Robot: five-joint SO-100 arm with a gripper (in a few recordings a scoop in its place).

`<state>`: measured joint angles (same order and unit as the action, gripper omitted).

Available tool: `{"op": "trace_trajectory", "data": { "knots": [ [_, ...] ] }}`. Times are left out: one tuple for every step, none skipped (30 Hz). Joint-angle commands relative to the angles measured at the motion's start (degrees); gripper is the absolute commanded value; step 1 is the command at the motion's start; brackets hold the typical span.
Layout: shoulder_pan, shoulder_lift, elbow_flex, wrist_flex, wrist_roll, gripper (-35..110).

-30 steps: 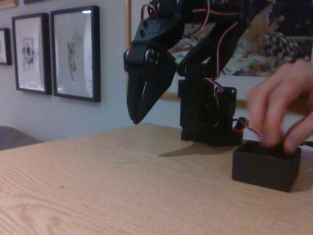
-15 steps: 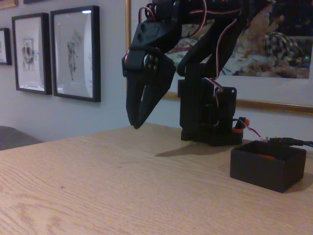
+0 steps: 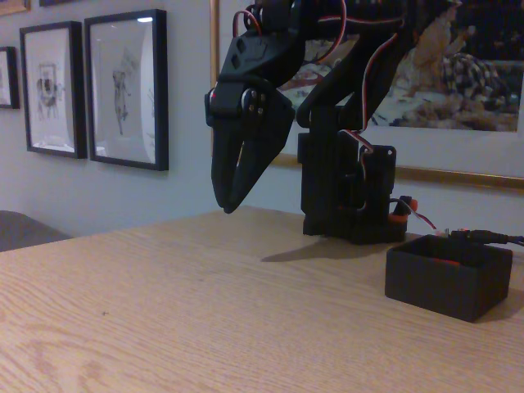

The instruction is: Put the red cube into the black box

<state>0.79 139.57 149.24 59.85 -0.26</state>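
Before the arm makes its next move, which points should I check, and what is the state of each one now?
1. Gripper empty: ok, nothing between the fingers.
2. Gripper clear of the table: ok, it hangs above it.
3. Black box upright, opening up: ok.
4. Red cube located: cannot tell; just a thin red sliver shows at the box's rim.
5. Path from gripper to box free: ok.

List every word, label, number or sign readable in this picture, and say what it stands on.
None can be read.
Framed pictures on the wall: drawings, any lettering too small and blurred to tell.
Black box: plain sides, no label.
Arm and gripper: no readable marking.
Table: bare wood grain.
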Motion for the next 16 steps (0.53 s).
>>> {"op": "trace_trajectory", "data": {
  "knots": [
    [0.6, 0.9, -1.0, 0.7, -0.4, -2],
    [0.5, 0.6, -1.0, 0.7, -0.4, -2],
    [0.5, 0.4, -1.1, 0.6, -0.4, -2],
    [0.5, 0.1, -1.1, 0.5, -0.4, -2],
    [0.5, -0.2, -1.2, 0.5, -0.4, -2],
    [0.5, -0.4, -1.3, 0.5, -0.4, -2],
    [0.5, -0.4, -1.3, 0.4, -0.4, -2],
    [0.5, -0.4, -1.3, 0.4, -0.4, -2],
    [0.5, -0.4, -1.3, 0.4, -0.4, -2],
    [0.5, -0.4, -1.3, 0.4, -0.4, -2],
    [0.4, -0.4, -1.3, 0.4, -0.3, -2],
    [0.4, -0.4, -1.3, 0.4, -0.3, -2],
    [0.4, -0.4, -1.3, 0.4, -0.3, -2],
    [0.5, -0.4, -1.3, 0.4, -0.3, -2],
    [0.6, -0.4, -1.2, 0.4, -0.3, -2],
    [0.6, -0.4, -1.2, 0.4, -0.3, -2]
  ]
}}
